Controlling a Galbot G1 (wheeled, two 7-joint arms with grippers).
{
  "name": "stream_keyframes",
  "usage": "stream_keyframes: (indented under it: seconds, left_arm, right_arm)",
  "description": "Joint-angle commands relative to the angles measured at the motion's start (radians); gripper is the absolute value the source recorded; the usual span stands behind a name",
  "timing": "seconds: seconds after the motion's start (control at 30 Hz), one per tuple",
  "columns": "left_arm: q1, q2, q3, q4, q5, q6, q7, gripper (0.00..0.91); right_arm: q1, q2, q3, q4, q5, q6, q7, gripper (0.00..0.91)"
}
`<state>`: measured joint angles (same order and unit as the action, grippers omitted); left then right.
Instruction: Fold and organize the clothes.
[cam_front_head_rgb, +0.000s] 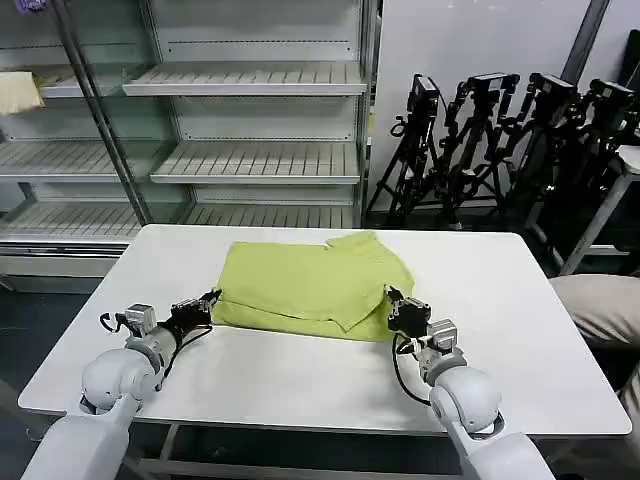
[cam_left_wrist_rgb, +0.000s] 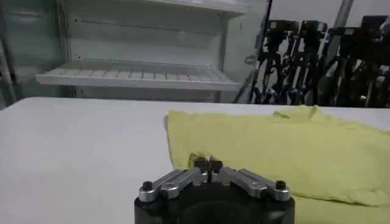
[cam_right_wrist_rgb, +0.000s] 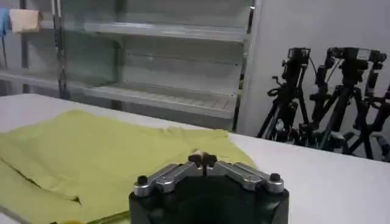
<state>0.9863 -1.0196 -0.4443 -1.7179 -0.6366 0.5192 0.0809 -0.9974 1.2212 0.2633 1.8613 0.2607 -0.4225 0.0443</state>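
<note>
From the head view, you have a white surface (cam_front_head_rgb: 300, 370) filling the lower half of the frame, with bare refrigerated shelving (cam_front_head_rgb: 250, 120) across the upper left and a cluster of black tripods (cam_front_head_rgb: 500, 130) at upper right. The T-shirt (cam_front_head_rgb: 310, 285) lies partly folded at the centre of the frame, its long axis running left to right (no print or label can be read on it). The left gripper (cam_front_head_rgb: 207, 303) sits at the shirt's lower-left corner, the right gripper (cam_front_head_rgb: 395, 303) at its lower-right edge.

In the left wrist view, your left gripper (cam_left_wrist_rgb: 207, 163) has its fingers together, pinched on the T-shirt (cam_left_wrist_rgb: 286, 152) at its near corner, low in the frame.

In the right wrist view, the right gripper (cam_right_wrist_rgb: 204, 159) has its fingers together over the T-shirt (cam_right_wrist_rgb: 103, 158); you cannot tell whether fabric is clamped between them.
</note>
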Motion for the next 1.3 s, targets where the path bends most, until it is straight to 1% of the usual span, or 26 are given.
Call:
stream_keyframes:
  seconds: [0.03, 0.33, 0.5, 0.53, 0.57, 0.63, 0.77, 0.83, 0.87, 0.93, 0.97, 1.03, 1.1, 1.2, 1.27, 1.3]
  left_arm:
    - [-0.006, 0.003, 0.001, 0.01, 0.0, -0.001, 0.001, 0.01]
    - [0.02, 0.005, -0.008, 0.009, 0.009, -0.004, 0.0, 0.01]
    - [0.021, 0.008, -0.007, 0.013, 0.019, -0.007, 0.001, 0.01]
    - [0.021, 0.009, -0.006, 0.014, 0.024, -0.01, 0.002, 0.232]
    - [0.019, 0.01, -0.003, 0.016, 0.032, -0.012, 0.002, 0.907]
    - [0.016, 0.01, 0.0, 0.018, 0.062, -0.009, 0.003, 0.907]
    - [0.01, 0.016, -0.004, 0.007, 0.069, -0.047, 0.006, 0.907]
    - [0.017, 0.026, -0.014, -0.009, 0.068, -0.068, 0.005, 0.907]
    - [0.03, 0.037, -0.021, -0.018, 0.066, -0.086, 0.006, 0.907]
    - [0.085, 0.052, -0.037, -0.087, 0.035, -0.145, 0.005, 0.907]
    - [0.114, 0.058, -0.038, -0.116, 0.02, -0.147, 0.003, 0.907]
    - [0.169, 0.066, -0.034, -0.157, 0.025, -0.132, -0.019, 0.907]
    - [0.19, 0.062, -0.027, -0.167, 0.04, -0.094, -0.049, 0.907]
    - [0.191, 0.039, -0.02, -0.132, 0.038, -0.072, -0.06, 0.907]
    - [0.182, 0.034, -0.016, -0.117, 0.039, -0.049, -0.058, 0.907]
    - [0.173, 0.032, -0.013, -0.112, 0.046, -0.006, -0.059, 0.907]
  right_arm:
    - [0.035, 0.008, -0.005, -0.043, -0.01, 0.007, -0.005, 0.0]
    - [0.032, 0.013, -0.004, -0.057, -0.018, 0.011, -0.003, 0.0]
    - [0.037, 0.022, -0.011, -0.063, -0.022, 0.004, 0.01, 0.0]
    - [0.037, 0.023, -0.013, -0.063, -0.024, 0.003, 0.01, 0.02]
    - [0.037, 0.022, -0.016, -0.064, -0.035, 0.002, 0.009, 0.907]
    - [0.042, 0.023, -0.014, -0.071, -0.038, -0.001, 0.014, 0.907]
    - [0.04, 0.008, 0.005, -0.055, -0.026, -0.042, 0.047, 0.907]
    - [-0.011, -0.018, 0.024, 0.021, 0.008, -0.069, 0.07, 0.907]
    - [-0.048, -0.032, 0.033, 0.074, 0.035, -0.094, 0.085, 0.907]
    - [-0.129, -0.059, 0.047, 0.165, 0.073, -0.12, 0.104, 0.907]
    - [-0.158, -0.067, 0.052, 0.189, 0.076, -0.124, 0.108, 0.907]
    - [-0.219, -0.08, 0.061, 0.23, 0.073, -0.127, 0.116, 0.907]
    - [-0.279, -0.091, 0.077, 0.251, 0.069, -0.122, 0.11, 0.907]
    - [-0.308, -0.096, 0.092, 0.251, 0.069, -0.127, 0.109, 0.907]
    - [-0.313, -0.096, 0.094, 0.234, 0.075, -0.132, 0.118, 0.907]
    - [-0.312, -0.095, 0.095, 0.228, 0.083, -0.136, 0.118, 0.907]
